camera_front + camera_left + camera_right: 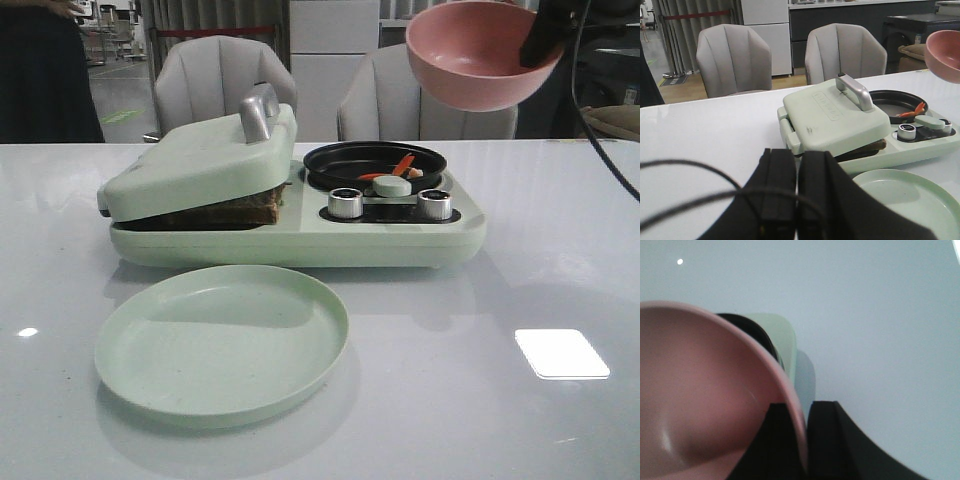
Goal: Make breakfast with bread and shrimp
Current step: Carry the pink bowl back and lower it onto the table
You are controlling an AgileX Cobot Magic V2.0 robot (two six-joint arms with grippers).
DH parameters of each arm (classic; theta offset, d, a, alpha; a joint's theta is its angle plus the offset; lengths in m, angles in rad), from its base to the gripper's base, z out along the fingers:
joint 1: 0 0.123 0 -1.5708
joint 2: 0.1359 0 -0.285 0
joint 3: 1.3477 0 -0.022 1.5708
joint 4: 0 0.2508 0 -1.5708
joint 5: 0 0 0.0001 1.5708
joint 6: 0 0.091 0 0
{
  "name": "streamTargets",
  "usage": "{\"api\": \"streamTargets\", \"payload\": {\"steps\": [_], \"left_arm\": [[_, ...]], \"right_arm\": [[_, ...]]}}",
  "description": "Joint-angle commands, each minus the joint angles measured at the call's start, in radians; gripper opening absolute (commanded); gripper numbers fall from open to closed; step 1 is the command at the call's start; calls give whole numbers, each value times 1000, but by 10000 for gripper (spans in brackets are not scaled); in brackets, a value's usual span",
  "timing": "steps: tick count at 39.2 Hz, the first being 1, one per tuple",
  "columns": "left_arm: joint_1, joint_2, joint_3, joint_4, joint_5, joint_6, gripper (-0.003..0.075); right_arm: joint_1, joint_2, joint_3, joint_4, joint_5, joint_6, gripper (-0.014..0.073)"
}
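Nearest the front camera lies a pale green plate [222,340] on the white table [560,260], just before the larger green breakfast maker [300,205], whose hinged lid [200,160] rests tilted on the bread [245,210] sandwiched under it, brown crust showing at the gap. At its right end the round black pan [372,165] holds the shrimp [402,165], orange-red pieces beside paler ones. Above and to the right, the right gripper [801,435] pinches the rim of a tilted pink bowl [475,52] between its jaws, while the left gripper [796,195] hangs high above the table with its jaws almost together, gripping nothing.
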Motion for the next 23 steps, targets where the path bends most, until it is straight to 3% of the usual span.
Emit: {"api": "streamTargets", "payload": {"steps": [1, 12, 23], "left_arm": [[2, 11, -24, -14, -77, -10, 114], [2, 11, -24, -14, -77, -10, 114], [2, 11, -24, -14, -77, -10, 114]], "right_arm": [[-30, -74, 15, 37, 13, -18, 119], [-103, -102, 188, 53, 85, -55, 119], [-221, -58, 232, 61, 147, -69, 119]]}}
